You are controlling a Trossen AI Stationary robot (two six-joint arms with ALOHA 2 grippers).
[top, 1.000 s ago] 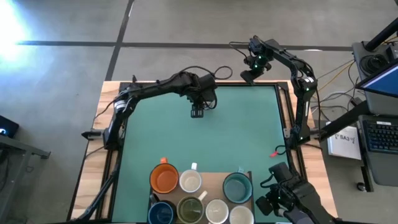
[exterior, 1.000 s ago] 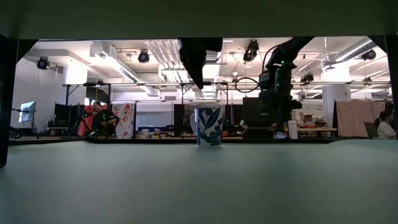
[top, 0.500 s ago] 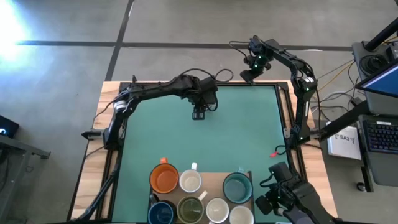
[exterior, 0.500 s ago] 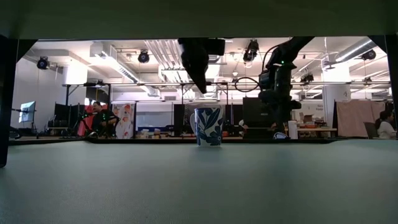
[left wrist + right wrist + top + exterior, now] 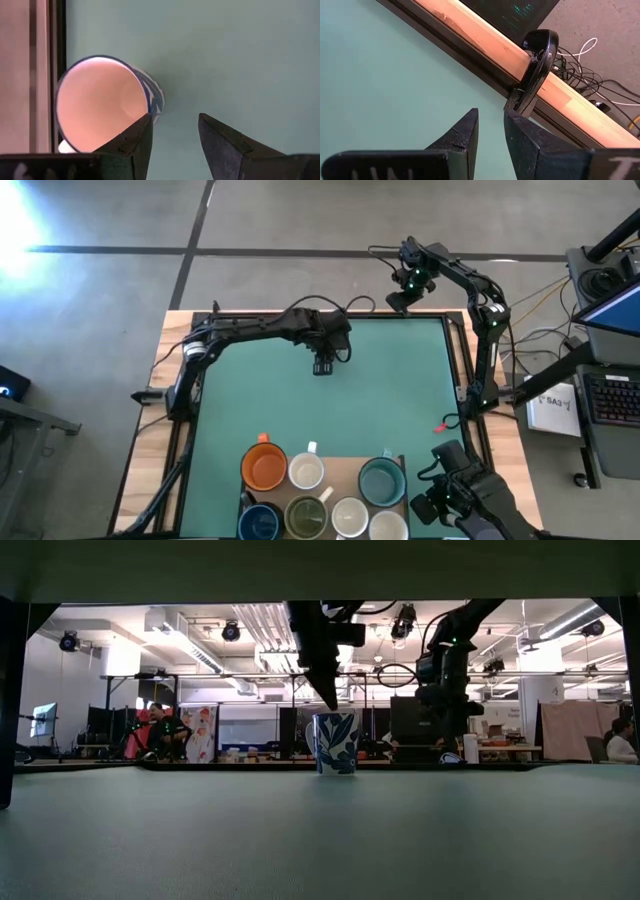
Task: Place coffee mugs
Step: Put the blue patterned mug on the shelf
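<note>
Left gripper (image 5: 322,366) hangs open and empty above a blue-patterned mug (image 5: 107,100) standing upright at the far edge of the surface (image 5: 400,400). Remaining mugs (image 5: 322,490) cluster near. Right gripper (image 5: 490,131) parked, slightly open. Lower to the mug and close on it.

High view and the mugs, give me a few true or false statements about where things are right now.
1. The left gripper grips the patterned mug. False: it is open and empty above it.
2. The orange mug stands beside a white mug. True.
3. The teal mug lies on its side. False: it stands upright, mouth up.
4. The right gripper is at the table edge opposite the mug cluster. True.
</note>
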